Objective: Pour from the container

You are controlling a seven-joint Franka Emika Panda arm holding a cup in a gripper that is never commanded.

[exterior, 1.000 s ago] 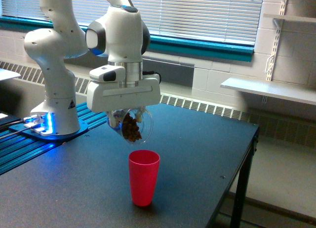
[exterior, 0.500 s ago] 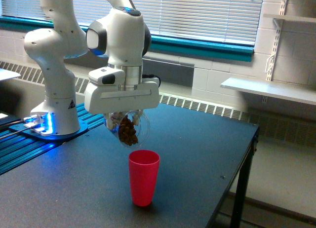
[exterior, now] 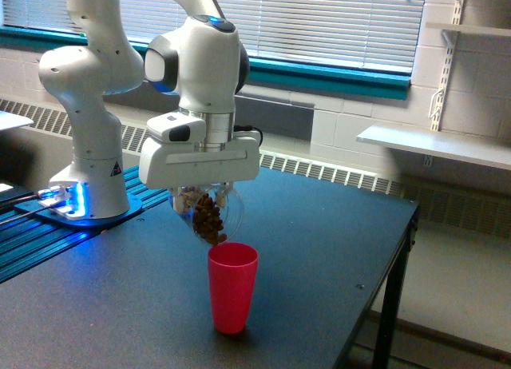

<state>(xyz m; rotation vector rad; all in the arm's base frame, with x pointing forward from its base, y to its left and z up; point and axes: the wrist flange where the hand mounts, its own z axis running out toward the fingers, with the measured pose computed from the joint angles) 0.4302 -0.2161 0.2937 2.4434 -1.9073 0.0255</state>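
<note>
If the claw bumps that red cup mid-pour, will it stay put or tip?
Probably tips. The red cup is tall and narrows toward its base, and looks like thin, light plastic. It seems nearly empty, so little weighs it down. The clear container hangs tilted just above its rim, so clearance looks slim.

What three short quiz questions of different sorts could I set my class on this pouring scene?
1. True or false: the clear cup in the gripper is tilted over the red cup.
2. What colour are the contents of the clear cup?
3. Where does the red cup stand? A: on the shelf B: on the table C: on the arm's base

Key: 1 true; 2 brown; 3 B
</note>
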